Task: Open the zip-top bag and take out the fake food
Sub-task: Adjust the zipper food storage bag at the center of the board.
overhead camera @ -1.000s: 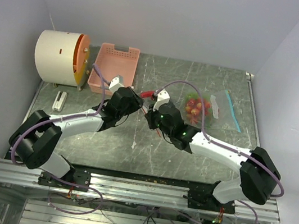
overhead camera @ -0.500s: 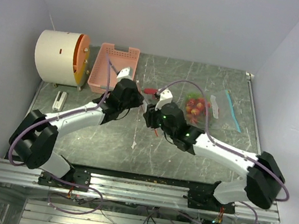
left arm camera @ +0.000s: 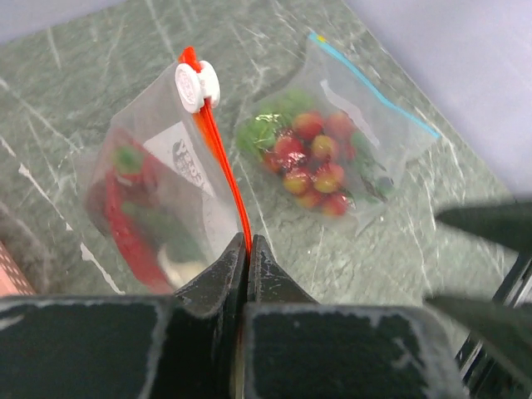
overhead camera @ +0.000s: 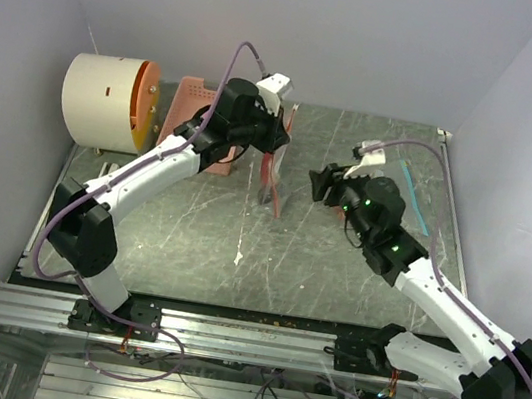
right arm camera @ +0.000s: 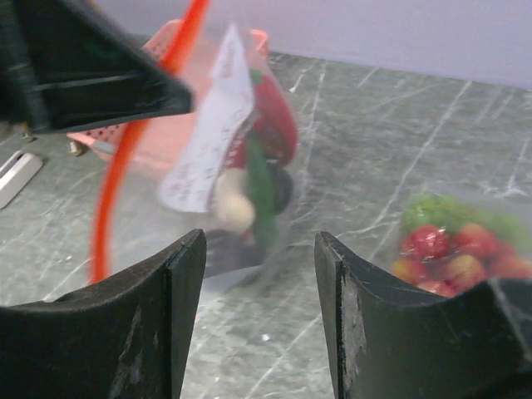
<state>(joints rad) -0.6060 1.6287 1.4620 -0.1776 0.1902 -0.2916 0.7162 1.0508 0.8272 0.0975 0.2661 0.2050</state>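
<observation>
From above, the left gripper (overhead camera: 278,136) hangs high over the grey table (overhead camera: 189,238). It is pinched tight on the red zip edge of the zip-top bag (overhead camera: 273,175), which dangles beneath it. The right gripper (overhead camera: 321,182) stands apart, fingers spread, holding nothing.

In the left wrist view, the zip strip runs away from the pinch to a white slider (left arm camera: 197,86). The fake food (left arm camera: 129,216), red and green, sags inside the bag. The white label (left arm camera: 187,158) carries print too blurred to read.

In the right wrist view, the bag hangs with its zip edge steeply tilted ahead of the parted fingers. A second bag (right arm camera: 453,245) of small fruit lies flat beyond.
</observation>
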